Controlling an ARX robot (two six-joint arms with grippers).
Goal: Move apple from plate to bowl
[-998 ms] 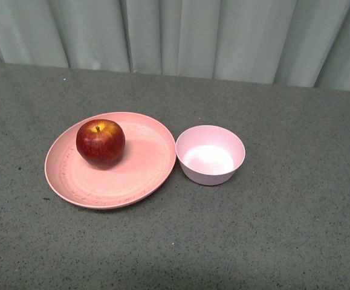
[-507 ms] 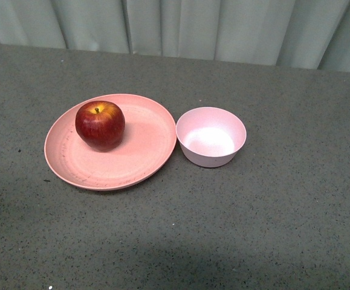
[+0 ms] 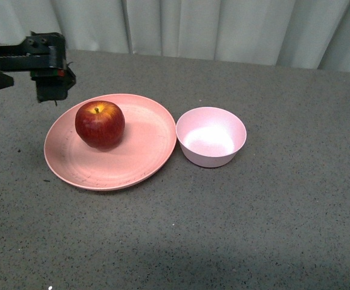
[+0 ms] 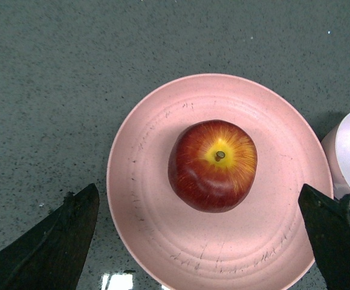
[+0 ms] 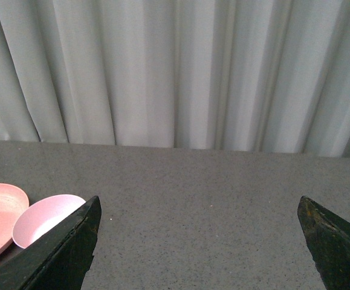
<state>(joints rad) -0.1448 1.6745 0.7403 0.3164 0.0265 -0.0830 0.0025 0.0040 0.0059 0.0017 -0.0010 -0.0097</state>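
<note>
A glossy dark-red apple [image 3: 100,125] with a yellow patch round its stem sits on the left half of the wide salmon-pink plate [image 3: 143,151]. The small pale pink bowl [image 3: 211,138] stands empty just right of the plate, nearly touching its rim. My left gripper [image 3: 51,72] hovers open above the plate's far left edge. In the left wrist view the apple [image 4: 213,164] lies on the plate [image 4: 162,235] ahead of the tilted gripper [image 4: 197,193], whose jaws stand wide apart. My right gripper [image 5: 199,202] is open over bare table, with the bowl [image 5: 45,217] off to its side.
The grey speckled table [image 3: 271,229] stretches in front of and to the right of the dishes. A pale curtain [image 3: 223,27] hangs along the table's far edge. The right arm does not show in the front view.
The left gripper has come into the front view at the upper left, above the plate's edge. Earlier the whole scene shifted up in the picture. Apple, plate and bowl have not moved.
</note>
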